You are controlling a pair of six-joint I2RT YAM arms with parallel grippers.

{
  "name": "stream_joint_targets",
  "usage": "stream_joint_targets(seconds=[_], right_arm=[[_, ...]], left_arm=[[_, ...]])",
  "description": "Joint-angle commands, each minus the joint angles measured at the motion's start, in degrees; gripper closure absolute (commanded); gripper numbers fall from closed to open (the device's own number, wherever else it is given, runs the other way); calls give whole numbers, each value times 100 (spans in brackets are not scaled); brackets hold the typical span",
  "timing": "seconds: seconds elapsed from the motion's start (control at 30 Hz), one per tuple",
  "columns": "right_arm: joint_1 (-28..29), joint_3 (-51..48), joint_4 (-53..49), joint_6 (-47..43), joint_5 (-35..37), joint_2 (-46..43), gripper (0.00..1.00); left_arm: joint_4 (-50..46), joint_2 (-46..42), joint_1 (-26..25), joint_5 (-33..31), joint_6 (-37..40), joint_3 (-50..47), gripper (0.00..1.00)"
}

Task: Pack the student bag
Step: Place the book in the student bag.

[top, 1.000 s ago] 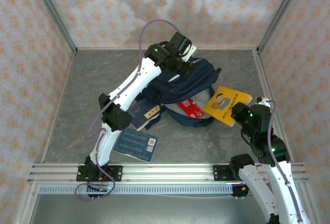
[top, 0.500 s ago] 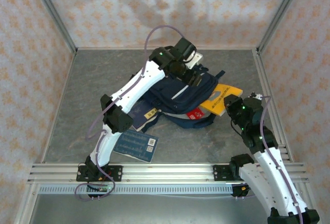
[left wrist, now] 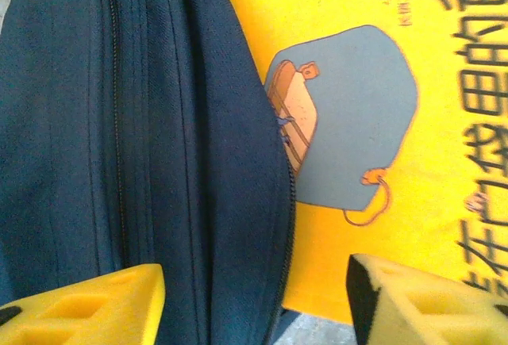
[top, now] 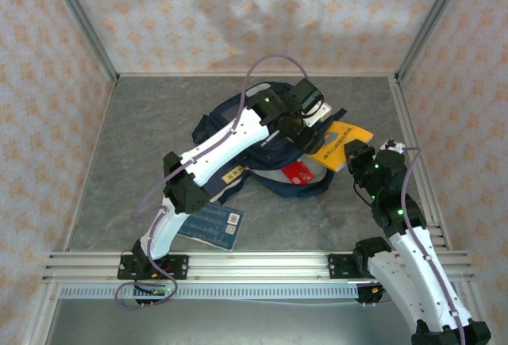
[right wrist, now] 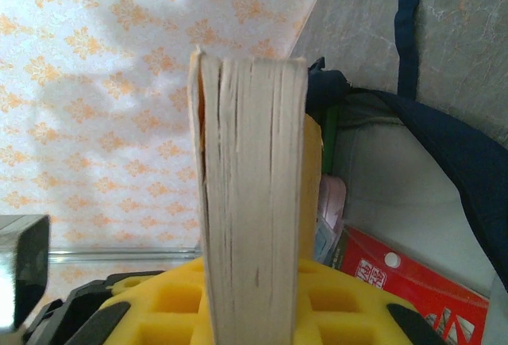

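Right claw (right wrist: 254, 307) clamps yellow book (right wrist: 254, 162), pages edge-on.

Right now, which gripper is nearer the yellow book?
Right. The right gripper is shut on the yellow book at its edge; the left gripper hovers open over the bag and the book's cover.

Flat on grey table (top: 119, 155): blue booklet (top: 210, 224). Yellow book (top: 346, 139) held up near red book (top: 298, 174).

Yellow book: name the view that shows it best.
Left wrist: cover art of the yellow book is close and sharp. Top external shows it small beside the student bag; right wrist, its page edge in the right hand.
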Motion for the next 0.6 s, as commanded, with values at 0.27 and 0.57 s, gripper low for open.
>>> stream_joint_targets(seconds=[0.27,0.57], right_arm=[[5,38,1135,254,-300,-175,100],[2,-158,769,122,-178,-329,100]], left_arm=[[70,720,-17,-211,-37,385,78],[-38,257,65,-748,158,421,100]])
